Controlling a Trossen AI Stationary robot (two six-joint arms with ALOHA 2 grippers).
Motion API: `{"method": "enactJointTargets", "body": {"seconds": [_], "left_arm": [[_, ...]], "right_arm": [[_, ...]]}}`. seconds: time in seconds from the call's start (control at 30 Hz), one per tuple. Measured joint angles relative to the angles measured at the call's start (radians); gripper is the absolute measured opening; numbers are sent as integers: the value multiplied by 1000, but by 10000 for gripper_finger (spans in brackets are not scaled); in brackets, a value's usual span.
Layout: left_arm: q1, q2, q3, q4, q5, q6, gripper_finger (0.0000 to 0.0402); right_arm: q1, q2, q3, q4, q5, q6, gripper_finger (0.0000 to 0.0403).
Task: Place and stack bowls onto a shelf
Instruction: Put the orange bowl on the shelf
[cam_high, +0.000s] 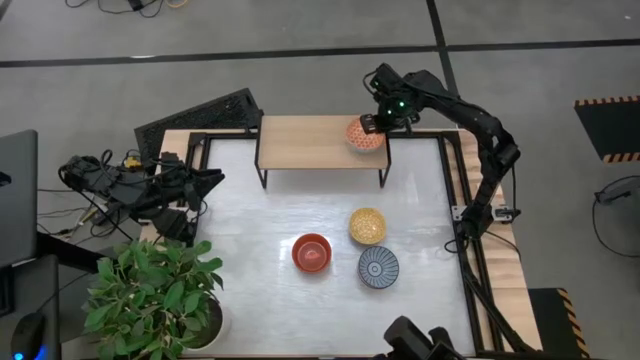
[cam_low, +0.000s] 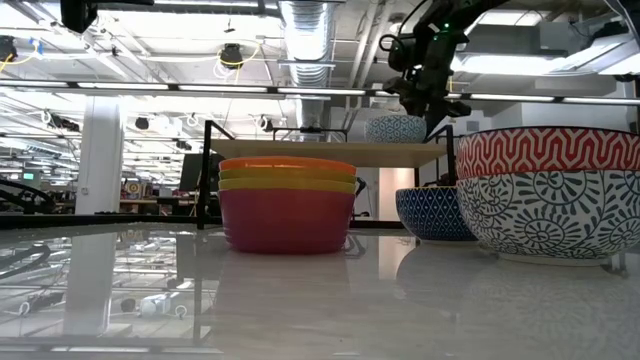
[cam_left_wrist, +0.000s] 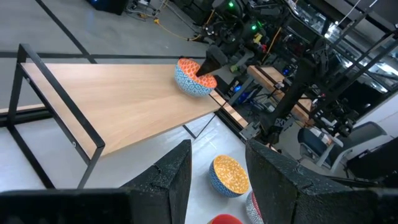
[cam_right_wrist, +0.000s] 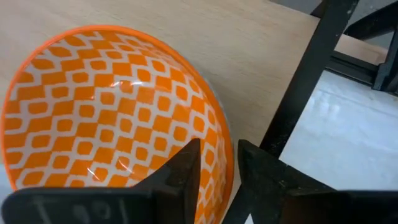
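The right hand (cam_high: 372, 124) hangs over the orange bowl (cam_high: 364, 135) at the right end of the shelf (cam_high: 300, 140); one finger seems inside the rim, fingers slightly apart, maybe loosening. The left hand (cam_left_wrist: 214, 171) waits apart, fingers open, left of the bench (cam_high: 270, 220).

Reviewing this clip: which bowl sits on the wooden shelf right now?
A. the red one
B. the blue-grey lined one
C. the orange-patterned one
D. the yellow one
C: the orange-patterned bowl rests at the right end of the shelf, with the right tool at its rim.
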Motion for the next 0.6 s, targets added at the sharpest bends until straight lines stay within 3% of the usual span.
{"method": "enactJointTargets", "body": {"seconds": [0.27,0.6], "left_arm": [[0,0,0,0,0,0,135],[0,0,0,0,1,0,135]], "right_arm": [[0,-2,63,-5,3,-1,139],[49,-3,315,-125,6,-11,140]]}}
